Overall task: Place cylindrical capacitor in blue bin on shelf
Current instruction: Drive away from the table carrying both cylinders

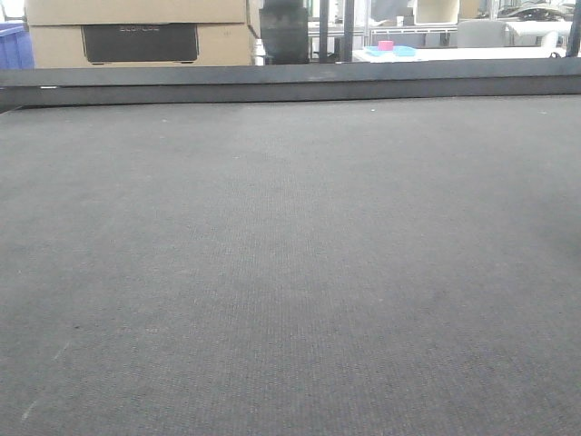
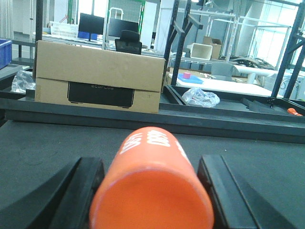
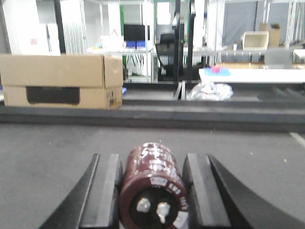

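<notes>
In the right wrist view the cylindrical capacitor [image 3: 152,181], dark brown with two silvery terminals on the end facing the camera, lies lengthwise between the black fingers. My right gripper [image 3: 151,160] is shut on it, both pads against its sides, above the grey mat. My left gripper [image 2: 151,162] is shut on a larger orange tapered piece [image 2: 152,191] with white lettering, which fills the gap between its fingers. Metal shelving is in view in the background. Neither gripper shows in the front view.
A grey mat [image 1: 290,272] covers the table up to a dark raised rail [image 1: 290,86] at its far edge. Beyond the rail stand a cardboard box [image 2: 97,78], a crumpled plastic bag [image 2: 200,97] and the corner of a blue container [image 1: 14,45].
</notes>
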`<state>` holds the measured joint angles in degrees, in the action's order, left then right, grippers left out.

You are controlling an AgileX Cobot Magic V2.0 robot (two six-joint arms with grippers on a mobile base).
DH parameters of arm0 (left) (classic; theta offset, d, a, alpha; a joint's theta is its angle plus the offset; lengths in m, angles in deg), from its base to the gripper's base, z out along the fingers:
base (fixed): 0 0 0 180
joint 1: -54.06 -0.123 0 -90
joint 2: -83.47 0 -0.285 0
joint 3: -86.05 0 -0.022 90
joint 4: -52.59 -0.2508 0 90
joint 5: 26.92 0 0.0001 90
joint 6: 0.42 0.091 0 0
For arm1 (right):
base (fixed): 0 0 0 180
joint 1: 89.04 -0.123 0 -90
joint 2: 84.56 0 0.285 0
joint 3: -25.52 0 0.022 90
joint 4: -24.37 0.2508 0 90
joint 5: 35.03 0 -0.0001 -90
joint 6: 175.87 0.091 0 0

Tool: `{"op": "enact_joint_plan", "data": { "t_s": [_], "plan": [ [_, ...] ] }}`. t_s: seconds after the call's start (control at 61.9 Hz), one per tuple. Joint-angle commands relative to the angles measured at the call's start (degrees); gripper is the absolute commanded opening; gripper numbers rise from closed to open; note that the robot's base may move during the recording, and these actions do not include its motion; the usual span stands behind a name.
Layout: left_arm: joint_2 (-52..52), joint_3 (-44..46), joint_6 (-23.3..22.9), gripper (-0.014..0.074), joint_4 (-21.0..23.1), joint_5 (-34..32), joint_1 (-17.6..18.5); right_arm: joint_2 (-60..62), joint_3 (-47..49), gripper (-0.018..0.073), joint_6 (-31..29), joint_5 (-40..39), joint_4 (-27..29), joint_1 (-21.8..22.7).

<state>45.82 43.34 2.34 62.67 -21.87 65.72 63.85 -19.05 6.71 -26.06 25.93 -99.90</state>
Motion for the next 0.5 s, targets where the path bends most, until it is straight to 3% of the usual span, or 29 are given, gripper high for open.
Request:
{"op": "enact_joint_plan", "data": {
  "t_s": [0.0, 0.485],
  "plan": [
    [0.6, 0.0, 0.0, -0.0111, 0.3, -0.5, -0.1, 1.0, 0.0, -0.0165, 0.0, -1.8, 0.3, 0.0],
    [0.5, 0.0, 0.0, -0.0111, 0.3, -0.4, -0.1, 1.1, 0.0, -0.0165, 0.0, -1.9, 0.3, 0.0]
  ]
}}
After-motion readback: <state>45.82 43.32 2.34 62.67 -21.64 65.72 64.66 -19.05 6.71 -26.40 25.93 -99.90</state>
